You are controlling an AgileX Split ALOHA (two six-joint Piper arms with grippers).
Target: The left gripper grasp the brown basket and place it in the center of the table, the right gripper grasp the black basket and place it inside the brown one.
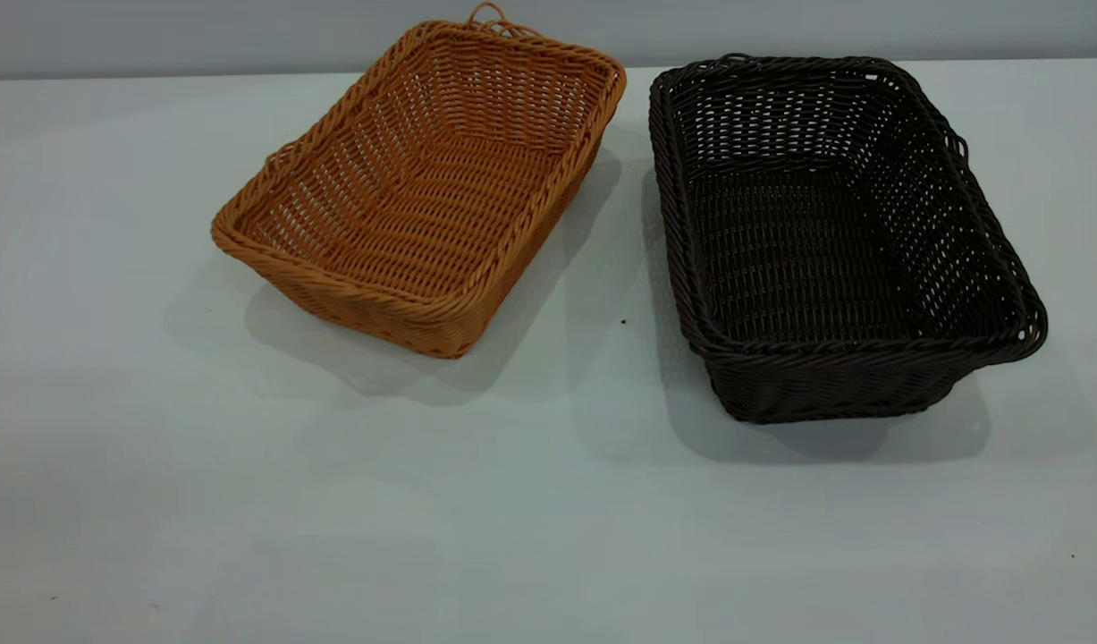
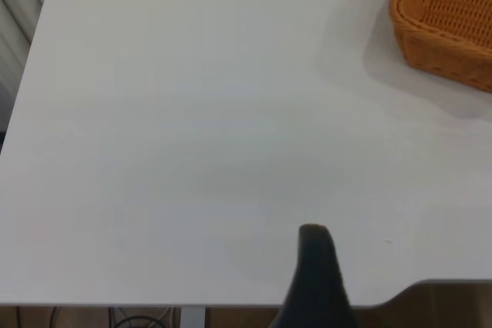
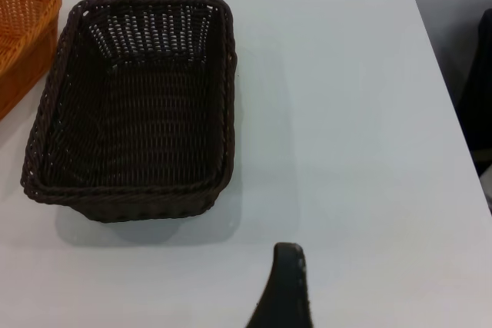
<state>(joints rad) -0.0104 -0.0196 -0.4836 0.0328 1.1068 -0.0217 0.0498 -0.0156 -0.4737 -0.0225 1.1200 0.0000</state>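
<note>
Both grippers (image 2: 315, 266) (image 3: 286, 282) aloft, grasping nothing.

Brown basket (image 1: 423, 192): orange-tan woven wicker, rectangular, braided rim, small loop handle at far short end. Upright, empty, turned askew, long axis running 7 to 1 o'clock in exterior view. Sits on table (image 1: 333, 519) at about 11 o'clock from table centre.

Black basket (image 1: 825, 233): very dark brown-black wicker, same build, braided rim, upright, empty. At about 1 o'clock from centre, long axis roughly 6 to 12 o'clock.

Baskets side by side, near, apart at every point.

Table: plain white, matte.
</note>
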